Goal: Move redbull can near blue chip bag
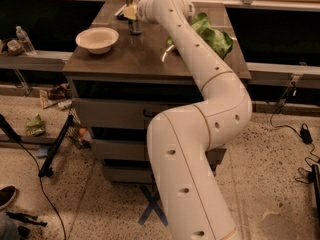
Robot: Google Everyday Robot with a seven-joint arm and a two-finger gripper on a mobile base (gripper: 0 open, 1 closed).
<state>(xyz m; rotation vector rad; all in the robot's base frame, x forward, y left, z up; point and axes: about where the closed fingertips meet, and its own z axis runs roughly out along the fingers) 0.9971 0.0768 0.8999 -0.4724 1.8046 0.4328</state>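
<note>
The redbull can [134, 26] stands upright at the back of the dark table top [145, 59], just behind and to the right of the bowl. My gripper [131, 12] is closed around the can, at the end of my long white arm [200, 74]. A small wrinkled bag, the blue chip bag [121, 11], shows only as a pale edge just left of the gripper; the rest is hidden behind it. The can stands close beside that bag.
A white bowl [97, 38] sits at the table's left. A bright green bag [214, 35] lies at the back right, partly behind my arm. Drawers are below the table top. A water bottle [22, 39] stands on a low shelf at left. Cables and litter lie on the floor.
</note>
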